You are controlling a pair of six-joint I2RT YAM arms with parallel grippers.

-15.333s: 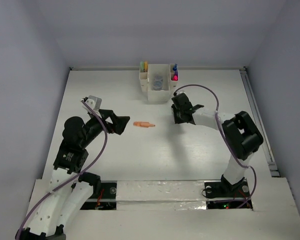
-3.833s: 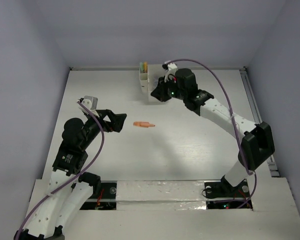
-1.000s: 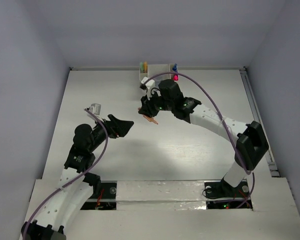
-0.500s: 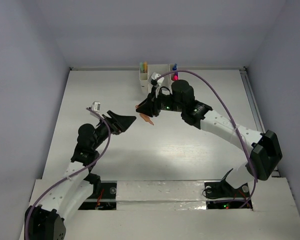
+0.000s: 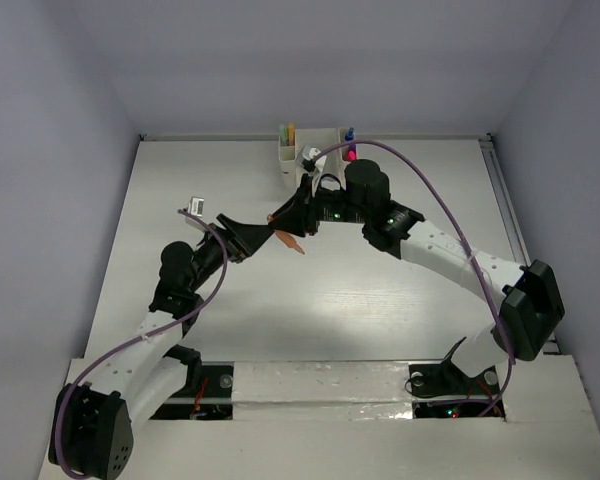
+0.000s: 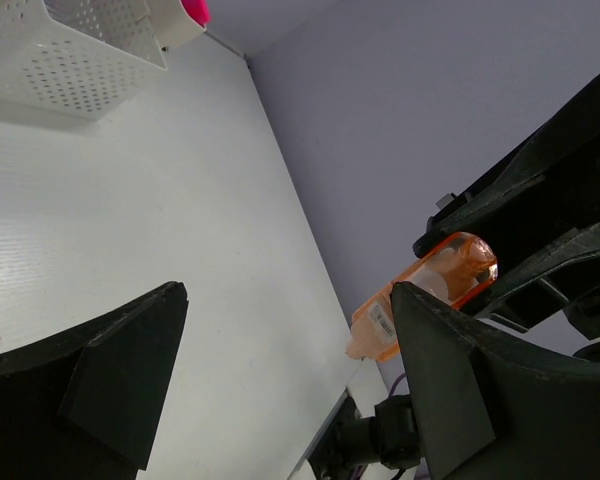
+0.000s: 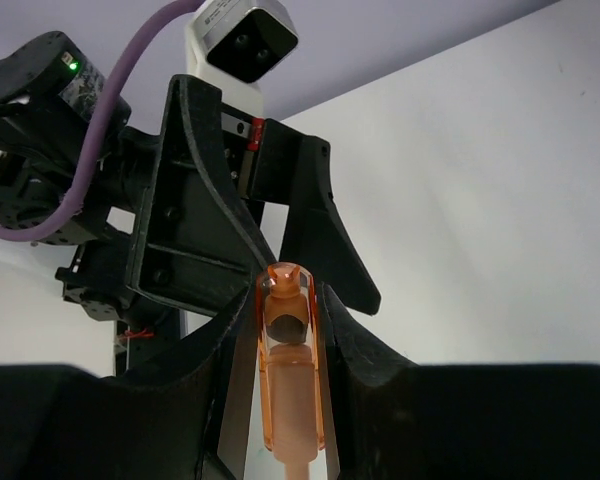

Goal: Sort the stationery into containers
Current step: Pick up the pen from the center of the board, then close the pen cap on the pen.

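Two claws meet in the air over the middle of the tabletop, a little toward its far edge. My right claw (image 5: 298, 218) is pinched narrow on the orange marker (image 5: 287, 234) and holds it clear of the surface. The marker lies across the right claw's fingers, with its free end poking out toward the near edge of the table. That left claw hangs wide open with nothing in it, just beside the marker.

On the left wrist view the marker is not centred in the gap. It shows off to one side, close by one finger, so I judge a handover would need the left claw shifted sideways before closing.

Standing at the far edge is the white organizer (image 5: 290, 160), just beyond the right claw. The right arm is the nearer of the two to it.
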